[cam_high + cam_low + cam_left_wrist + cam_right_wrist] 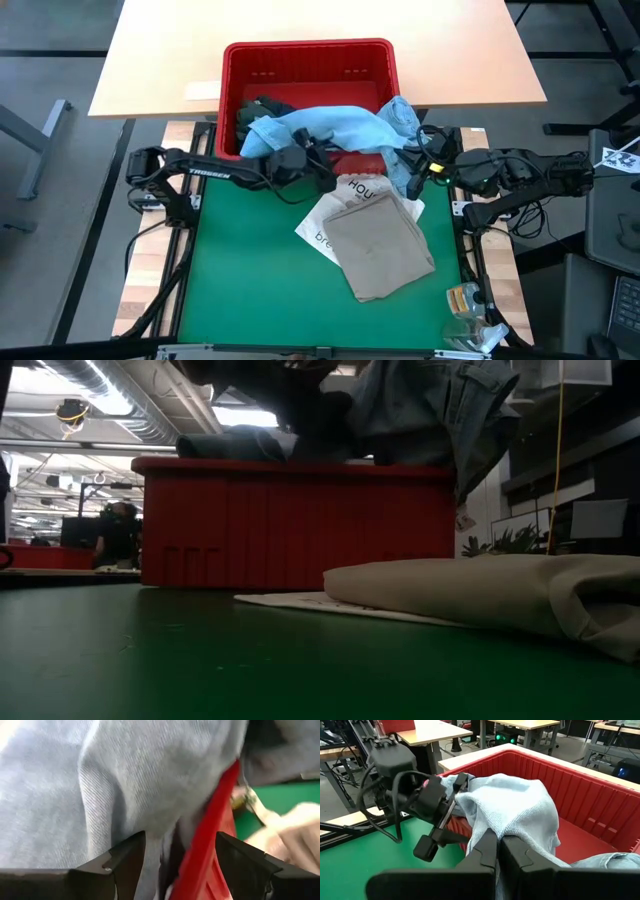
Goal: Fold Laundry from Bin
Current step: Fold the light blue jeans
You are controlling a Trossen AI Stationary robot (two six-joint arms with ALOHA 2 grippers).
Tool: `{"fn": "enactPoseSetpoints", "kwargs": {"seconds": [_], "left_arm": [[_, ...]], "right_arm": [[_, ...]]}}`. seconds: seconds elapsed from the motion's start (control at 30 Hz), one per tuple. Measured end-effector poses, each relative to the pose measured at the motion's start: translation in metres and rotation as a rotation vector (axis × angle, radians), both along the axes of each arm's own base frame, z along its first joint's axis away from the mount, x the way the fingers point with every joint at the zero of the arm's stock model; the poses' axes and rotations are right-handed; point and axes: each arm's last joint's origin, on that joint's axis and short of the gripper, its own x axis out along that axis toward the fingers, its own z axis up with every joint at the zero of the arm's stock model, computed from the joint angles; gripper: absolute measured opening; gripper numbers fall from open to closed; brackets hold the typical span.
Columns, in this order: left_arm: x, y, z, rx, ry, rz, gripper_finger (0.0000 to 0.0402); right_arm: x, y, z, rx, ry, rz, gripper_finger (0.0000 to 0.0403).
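High view: beige garment (385,245) folded flat on green surface (250,280), near side of both claws; light blue shirt (335,125) draped over bin (232,90) rim, pinched in clenched right claw (420,165); left claw (325,175) released beside it; remaining laundry unfolded.

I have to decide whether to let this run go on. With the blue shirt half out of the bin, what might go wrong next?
1. Only the right gripper pinches the light blue shirt; the left gripper has its jaws open, so the shirt may slide back or bunch.
2. The shirt drapes over the red bin's front rim; pulling may snag it or drag the bin.
3. It may land on the folded beige garment and disturb it.
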Motion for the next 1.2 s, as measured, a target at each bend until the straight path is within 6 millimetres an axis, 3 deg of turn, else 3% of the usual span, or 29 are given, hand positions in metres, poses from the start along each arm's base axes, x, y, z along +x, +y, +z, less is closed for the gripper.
{"fn": "enactPoseSetpoints", "kwargs": {"seconds": [0.47, 0.77, 0.93, 1.2], "left_arm": [[0.001, -0.009, 0.005, 0.037, -0.031, 0.030, 0.0232], [0.003, -0.039, 0.002, -0.004, -0.031, -0.031, 0.0232], [0.001, -0.051, 0.003, 0.037, -0.029, 0.083, 0.0232], [0.002, -0.033, -0.001, 0.002, -0.055, 0.145, 0.0232]], "right_arm": [[0.000, 0.000, 0.000, -0.022, 0.013, 0.008, 0.0005], [-0.002, -0.001, 0.001, -0.041, 0.020, 0.015, 0.0005], [-0.002, 0.000, 0.001, -0.042, 0.021, 0.016, 0.0005], [-0.002, 0.000, 0.001, -0.042, 0.020, 0.016, 0.0005]]}}
